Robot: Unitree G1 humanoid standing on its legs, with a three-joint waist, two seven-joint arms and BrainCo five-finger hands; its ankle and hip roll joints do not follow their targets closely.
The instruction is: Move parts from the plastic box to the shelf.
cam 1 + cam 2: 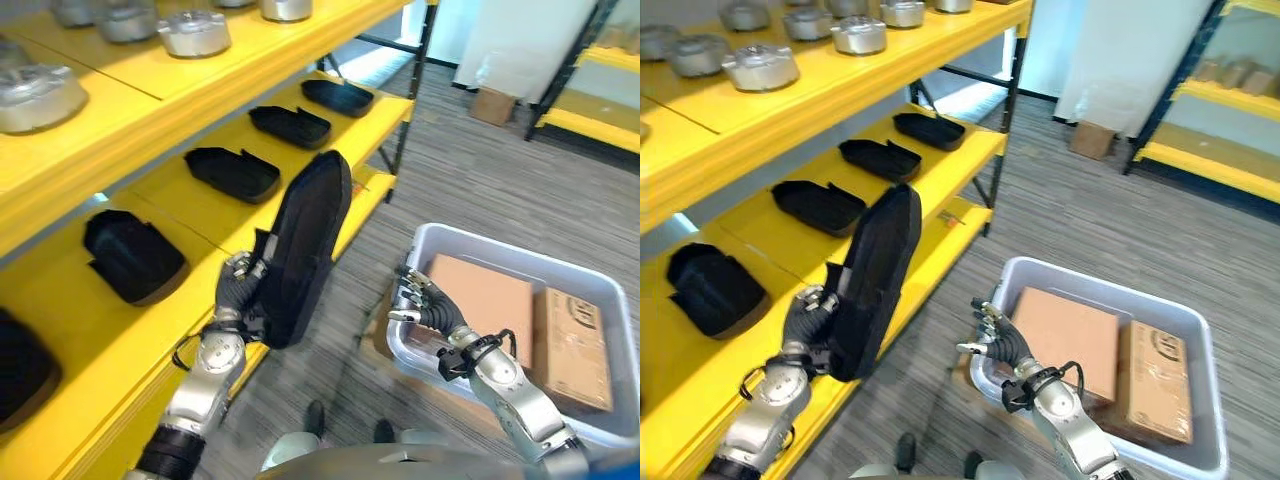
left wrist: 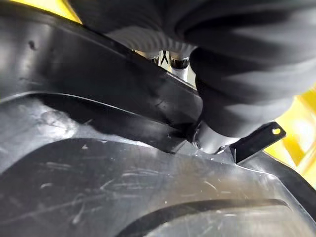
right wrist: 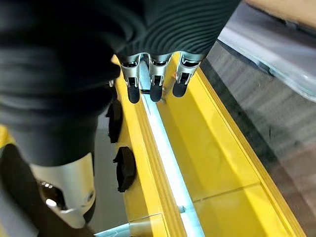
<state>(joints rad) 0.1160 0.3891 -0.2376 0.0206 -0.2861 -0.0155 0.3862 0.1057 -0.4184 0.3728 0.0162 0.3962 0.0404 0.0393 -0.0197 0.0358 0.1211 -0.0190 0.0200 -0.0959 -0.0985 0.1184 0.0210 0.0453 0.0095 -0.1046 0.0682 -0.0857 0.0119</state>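
Bright even light, glare on the yellow shelf [image 1: 330,140], slight blur.

Black part [image 1: 305,250]: long moulded shell, held upright and tilted, just off the front edge of the yellow shelf [image 1: 200,225]; left robot hand [image 1: 240,285] curled round its lower end.
Shelved black parts [image 1: 232,172]: a row along the middle level, running toward the far corner.
Silver metal parts [image 1: 193,32]: round, on the upper level.
Plastic box [image 1: 440,240]: pale grey, on a cardboard box, holding cardboard cartons [image 1: 575,345].
Right robot hand [image 1: 420,300]: at the box's near rim, fingers loosely extended.
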